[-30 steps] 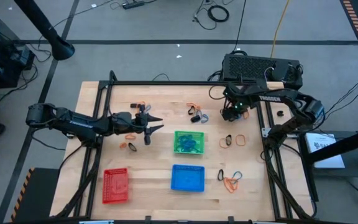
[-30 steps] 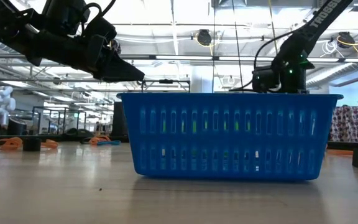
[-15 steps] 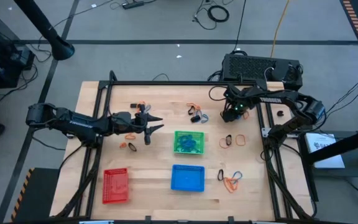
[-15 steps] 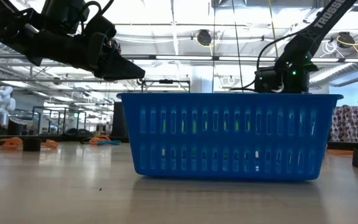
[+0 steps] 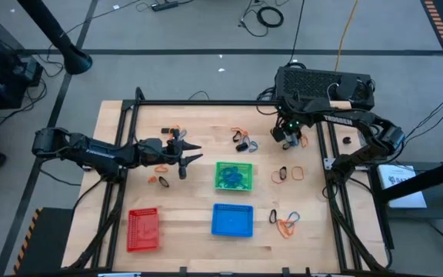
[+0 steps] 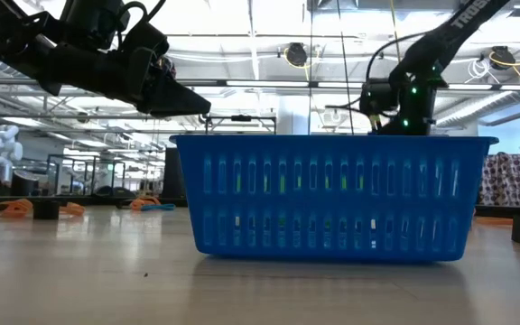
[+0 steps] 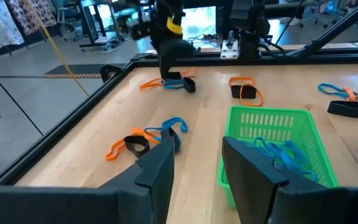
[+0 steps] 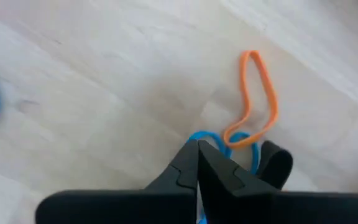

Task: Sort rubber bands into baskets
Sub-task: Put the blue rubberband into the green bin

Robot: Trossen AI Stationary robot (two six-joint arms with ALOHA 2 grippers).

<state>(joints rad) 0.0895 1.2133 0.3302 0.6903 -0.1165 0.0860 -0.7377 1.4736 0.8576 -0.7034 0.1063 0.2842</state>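
Observation:
Three baskets stand on the table: green [image 5: 233, 175] with blue rubber bands in it, blue [image 5: 231, 220] and red [image 5: 143, 229]. Loose orange, blue and black rubber bands lie in small heaps [image 5: 243, 138] [image 5: 289, 173] [image 5: 285, 223] [image 5: 160, 173]. My right gripper [image 8: 197, 149] points down at the far right [image 5: 287, 135], shut over a blue band [image 8: 205, 137] that lies linked with an orange band [image 8: 257, 99] and beside a black one [image 8: 278, 165]. My left gripper [image 7: 204, 168] hovers open left of the green basket [image 5: 193, 152], holding nothing. My right gripper comes from above, fingers pointing down, and is shut on the blue band's near curve [image 8: 194, 135]. The band's loop shows on both sides of the fingertips, which hide the pinch itself. Whether the band is clear of the wood, I cannot tell.
A black frame [image 5: 206, 102] runs round the table's far and side edges. A black box [image 5: 321, 85] sits behind the right arm. In the low view the blue basket [image 6: 332, 199] hides the table behind it.
My right gripper has risen a little over the heap at the far right and rolled slightly. My left arm has kept still.

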